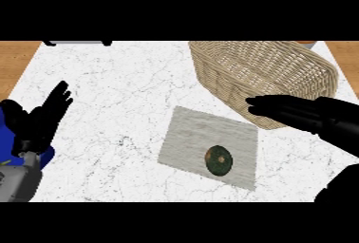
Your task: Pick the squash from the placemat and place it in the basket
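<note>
The right hand (288,110), fingers straight and together, is hovering beside the basket (261,71), while the squash (219,160) is lying on the placemat (196,137); left hand (43,116) is resting open, fingers together.

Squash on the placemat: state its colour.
Dark green with a brownish-orange centre, seen in the head view: squash.

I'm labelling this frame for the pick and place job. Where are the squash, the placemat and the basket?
squash (219,160), head view, middle of its dark green top.
placemat (193,137), head view, bare grey cloth at upper left.
basket (217,80), head view, woven near wall.
</note>
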`<action>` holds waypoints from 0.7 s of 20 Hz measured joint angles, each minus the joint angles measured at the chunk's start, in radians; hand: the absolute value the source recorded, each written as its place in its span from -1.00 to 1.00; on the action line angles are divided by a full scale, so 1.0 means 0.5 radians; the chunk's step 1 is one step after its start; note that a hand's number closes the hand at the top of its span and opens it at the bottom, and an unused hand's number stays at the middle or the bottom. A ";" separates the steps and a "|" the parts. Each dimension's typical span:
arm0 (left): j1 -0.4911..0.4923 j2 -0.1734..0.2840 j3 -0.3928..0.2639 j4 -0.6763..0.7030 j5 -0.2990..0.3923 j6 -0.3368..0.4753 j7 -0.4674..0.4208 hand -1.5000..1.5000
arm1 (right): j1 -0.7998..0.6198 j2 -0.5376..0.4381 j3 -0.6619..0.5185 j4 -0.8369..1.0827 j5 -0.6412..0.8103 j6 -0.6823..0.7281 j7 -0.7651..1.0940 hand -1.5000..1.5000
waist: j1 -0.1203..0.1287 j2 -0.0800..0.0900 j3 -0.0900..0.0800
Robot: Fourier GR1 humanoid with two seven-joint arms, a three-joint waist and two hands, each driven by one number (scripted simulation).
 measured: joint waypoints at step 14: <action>-0.061 -0.081 0.073 0.035 -0.096 -0.057 0.041 0.00 | 0.275 0.516 0.397 0.553 0.895 -0.647 -0.781 -1.00 | 0.013 0.002 -0.001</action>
